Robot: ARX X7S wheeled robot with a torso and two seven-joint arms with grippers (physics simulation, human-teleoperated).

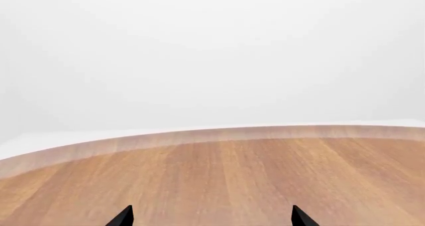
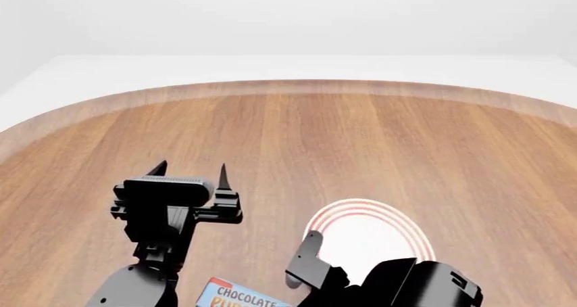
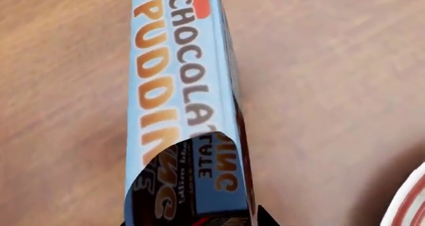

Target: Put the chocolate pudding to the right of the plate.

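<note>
At bottom center of head view: chocolate pudding [image 2: 242, 297] left of plate [image 2: 361, 209] | left gripper [image 2: 191, 169] spread wide (empty) | right gripper [image 2: 311, 270] grip: can't tell

Layout on the round table [image 2: 379, 138]. The plate [image 2: 368, 236] lies near the front edge, right of centre. The pudding [image 2: 236, 296] lies at the front edge, left of the plate and near it but apart from it. The right gripper [image 2: 307, 261] is just beside the plate's left rim, between plate and pudding. The left gripper [image 2: 191, 172] is left of centre, behind the pudding. The far half of the table holds nothing else in view.
</note>
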